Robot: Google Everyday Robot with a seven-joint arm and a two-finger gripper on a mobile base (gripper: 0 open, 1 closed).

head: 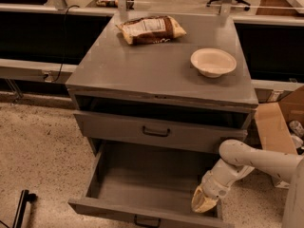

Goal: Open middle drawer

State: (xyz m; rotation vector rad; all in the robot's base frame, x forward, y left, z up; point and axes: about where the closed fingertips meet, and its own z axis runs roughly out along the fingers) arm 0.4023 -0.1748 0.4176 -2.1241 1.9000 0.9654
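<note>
The middle drawer (118, 208) is pulled well out at the bottom of the grey cabinet. It is wide and shallow, with a plain grey inside, a low front panel and a small black bar handle (147, 221) at centre. My gripper (204, 204) reaches down into the drawer's right front corner, just behind the front panel. The white arm (256, 160) comes in from the right. Above the drawer, the taller-fronted grey drawer (109, 125) with a bigger handle (156, 132) is nearly closed.
On the cabinet top (142, 65) lie a snack bag (151, 29) and a white bowl (213, 61). A cardboard box (278, 122) stands right of the cabinet. A black object (21, 208) stands on the speckled floor at lower left. Dark shelving runs behind.
</note>
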